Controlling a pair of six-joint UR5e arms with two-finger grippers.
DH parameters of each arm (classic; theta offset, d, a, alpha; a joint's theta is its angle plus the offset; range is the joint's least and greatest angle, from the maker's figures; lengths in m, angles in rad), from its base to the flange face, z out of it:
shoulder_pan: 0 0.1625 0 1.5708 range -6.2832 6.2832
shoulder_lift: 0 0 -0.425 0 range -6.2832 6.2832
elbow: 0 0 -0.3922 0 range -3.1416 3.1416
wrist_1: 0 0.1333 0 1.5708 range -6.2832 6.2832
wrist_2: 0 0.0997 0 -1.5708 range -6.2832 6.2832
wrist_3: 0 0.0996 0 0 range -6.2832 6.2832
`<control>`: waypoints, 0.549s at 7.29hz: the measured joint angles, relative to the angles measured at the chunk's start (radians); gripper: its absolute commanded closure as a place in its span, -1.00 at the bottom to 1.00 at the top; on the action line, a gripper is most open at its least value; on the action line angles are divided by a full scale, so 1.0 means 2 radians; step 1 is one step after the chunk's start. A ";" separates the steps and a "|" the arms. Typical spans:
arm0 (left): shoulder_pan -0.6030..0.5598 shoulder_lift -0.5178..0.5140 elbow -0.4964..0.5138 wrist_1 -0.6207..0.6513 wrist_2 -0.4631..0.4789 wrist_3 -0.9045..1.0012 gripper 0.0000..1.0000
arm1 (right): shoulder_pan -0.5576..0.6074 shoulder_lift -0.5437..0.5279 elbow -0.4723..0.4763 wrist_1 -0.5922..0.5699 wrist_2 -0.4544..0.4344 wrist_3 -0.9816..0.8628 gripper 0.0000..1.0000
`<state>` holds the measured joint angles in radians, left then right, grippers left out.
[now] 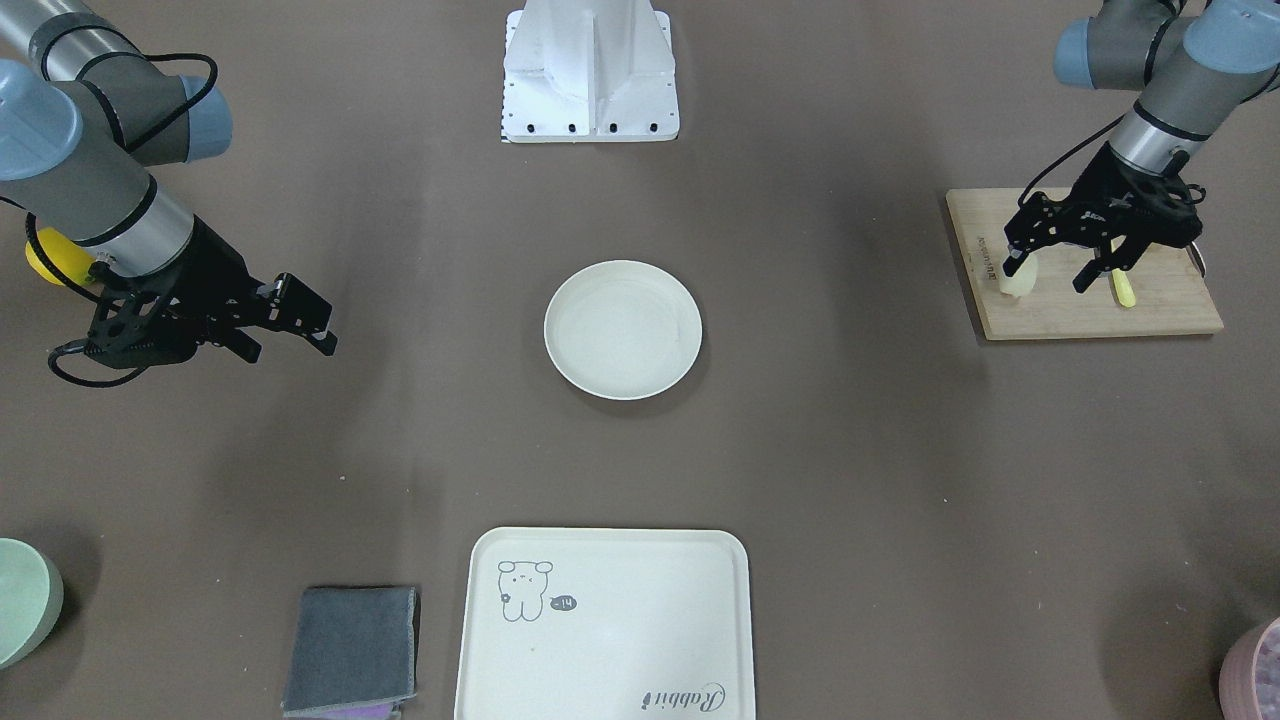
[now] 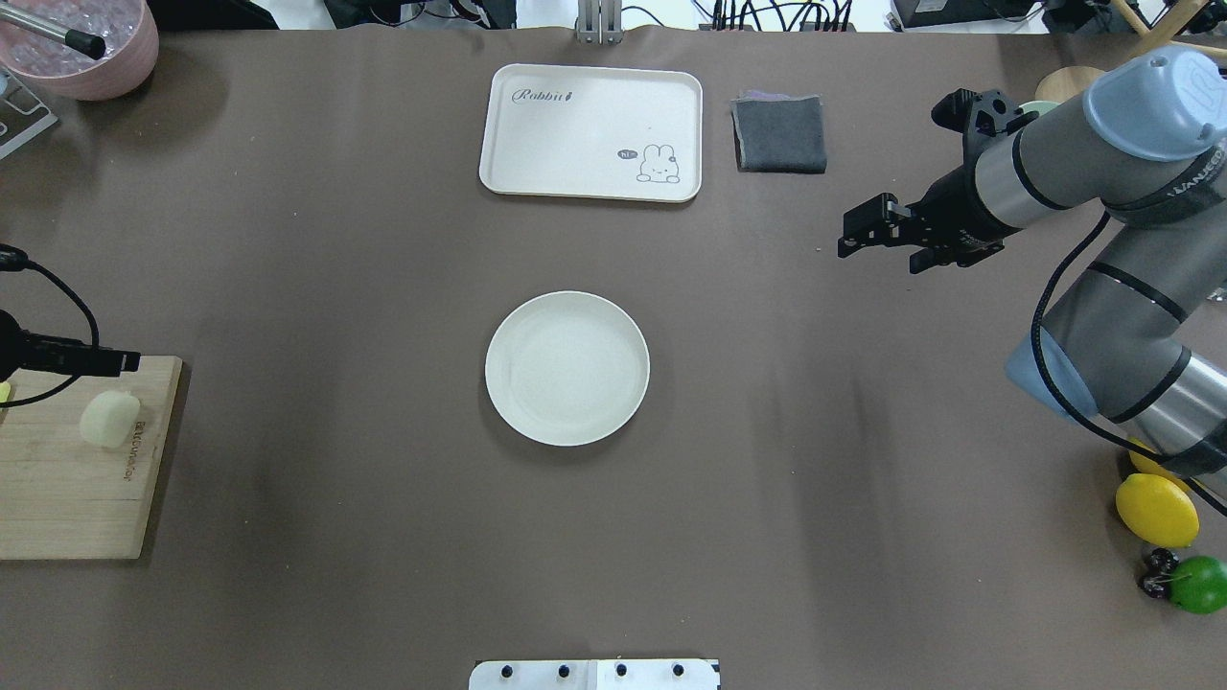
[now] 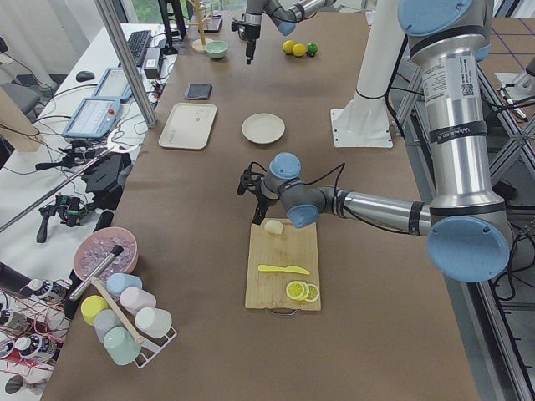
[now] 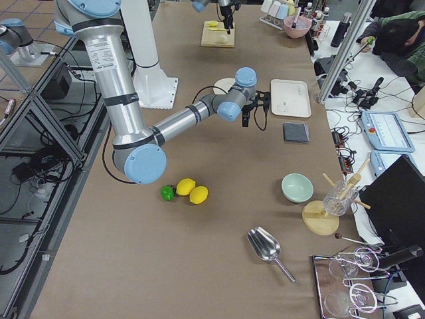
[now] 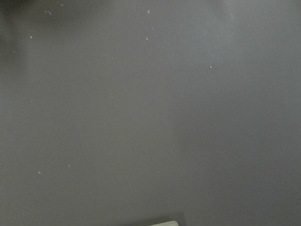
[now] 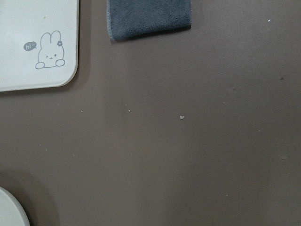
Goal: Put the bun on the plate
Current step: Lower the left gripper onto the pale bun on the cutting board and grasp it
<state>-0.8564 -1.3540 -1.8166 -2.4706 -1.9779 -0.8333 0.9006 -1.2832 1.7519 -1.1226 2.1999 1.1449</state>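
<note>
The bun (image 1: 1016,281) is a small pale lump lying near one end of a wooden cutting board (image 1: 1085,312); it also shows in the overhead view as the bun (image 2: 108,419). My left gripper (image 1: 1048,275) hangs open over that end of the board, one finger above the bun, nothing held. The round cream plate (image 1: 623,330) sits empty at the table's middle, seen from overhead as the plate (image 2: 567,368). My right gripper (image 1: 292,352) hovers open above bare table, well off to the plate's side, empty.
A cream tray (image 2: 591,132) with a drawing and a folded grey cloth (image 2: 779,134) lie beyond the plate. A yellow knife (image 1: 1123,285) and lemon slices (image 3: 303,291) share the board. Lemons (image 2: 1157,510), a lime (image 2: 1198,585), a pink bowl (image 2: 86,48) and a green bowl (image 1: 20,600) sit at the edges.
</note>
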 measured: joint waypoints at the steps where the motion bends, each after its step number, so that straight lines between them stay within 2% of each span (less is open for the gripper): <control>1: 0.011 0.012 0.007 -0.018 0.009 0.000 -0.97 | 0.000 0.000 -0.001 0.001 -0.001 0.000 -1.00; 4: 0.021 0.025 0.032 -0.051 0.016 0.002 -0.94 | 0.000 0.000 -0.001 0.002 -0.002 0.000 -1.00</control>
<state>-0.8136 -1.3047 -1.7530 -2.5731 -1.9458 -0.8298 0.9005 -1.2827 1.7490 -1.1189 2.1950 1.1453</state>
